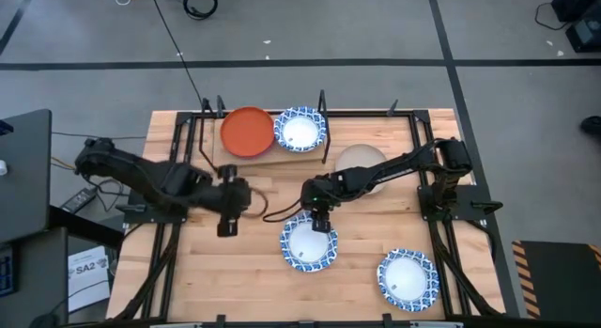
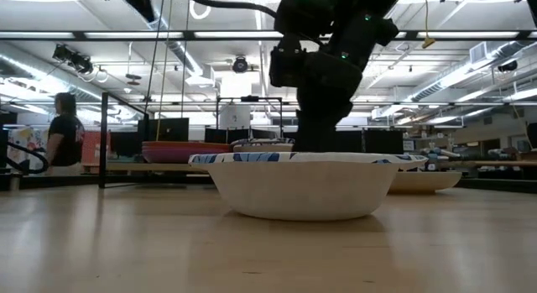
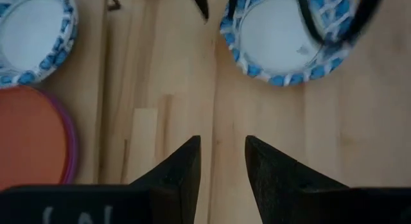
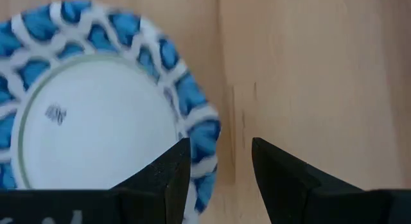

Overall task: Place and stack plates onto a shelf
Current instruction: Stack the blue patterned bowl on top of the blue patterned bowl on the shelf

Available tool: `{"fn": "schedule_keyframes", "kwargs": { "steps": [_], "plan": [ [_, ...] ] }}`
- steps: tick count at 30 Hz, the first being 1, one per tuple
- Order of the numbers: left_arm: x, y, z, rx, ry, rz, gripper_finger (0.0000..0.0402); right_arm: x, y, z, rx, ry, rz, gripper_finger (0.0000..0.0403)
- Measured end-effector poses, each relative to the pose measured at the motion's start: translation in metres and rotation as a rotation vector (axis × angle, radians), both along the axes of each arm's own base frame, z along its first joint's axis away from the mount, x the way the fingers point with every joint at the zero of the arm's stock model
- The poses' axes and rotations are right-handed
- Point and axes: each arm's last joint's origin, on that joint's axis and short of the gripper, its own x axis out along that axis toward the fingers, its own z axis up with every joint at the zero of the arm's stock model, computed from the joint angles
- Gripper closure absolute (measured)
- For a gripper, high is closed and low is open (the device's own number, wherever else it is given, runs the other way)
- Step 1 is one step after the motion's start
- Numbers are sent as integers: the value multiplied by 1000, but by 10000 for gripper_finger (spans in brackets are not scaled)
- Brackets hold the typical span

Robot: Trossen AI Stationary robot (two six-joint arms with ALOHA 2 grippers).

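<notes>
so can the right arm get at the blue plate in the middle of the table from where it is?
Probably yes. The right gripper is over the rim of the middle blue-rimmed plate, fingers open, with nothing between them. The left gripper sits off to the side.

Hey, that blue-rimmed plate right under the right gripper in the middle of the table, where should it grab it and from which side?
Probably by the rim. The blue-rimmed plate lies flat, right side up, and its raised, outward-flaring edge shows in the low view, so one finger could go under the lip. The right gripper, open, already hovers over the rim's far edge, toward the shelf; coming down from above there looks simplest.
</notes>
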Motion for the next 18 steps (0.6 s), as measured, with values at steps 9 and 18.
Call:
{"fn": "schedule_keyframes", "kwargs": {
  "steps": [9,18],
  "plan": [
    [-22,-30,-43,56,-72,39,274,0,0,-2,10,9,6,231],
    [-21,-41,-92,-4,-143,28,274,0,0,-4,10,15,6,231]
  ]
}}
